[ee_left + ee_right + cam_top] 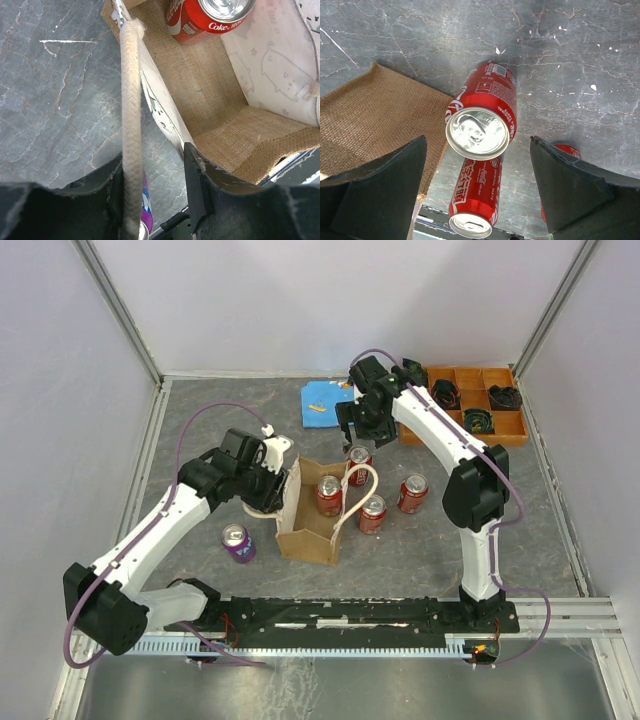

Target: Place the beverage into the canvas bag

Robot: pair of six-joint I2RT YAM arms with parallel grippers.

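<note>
The canvas bag [305,525] stands open mid-table, with a red Coke can [328,496] upright inside it, seen too as the can [210,17]. My left gripper [278,483] is at the bag's left rim. In the left wrist view the cream rope handle [131,100] runs between its jaws, against the left finger, with a gap to the right finger [195,175]. My right gripper [362,432] hangs open above another upright red can [358,458]. In the right wrist view that can [481,122] sits between the wide jaws, untouched.
Two more red cans [373,512] [413,493] stand right of the bag, and a purple can [238,543] stands to its left. A blue cloth [325,402] lies at the back. An orange divided tray [480,400] sits at the back right.
</note>
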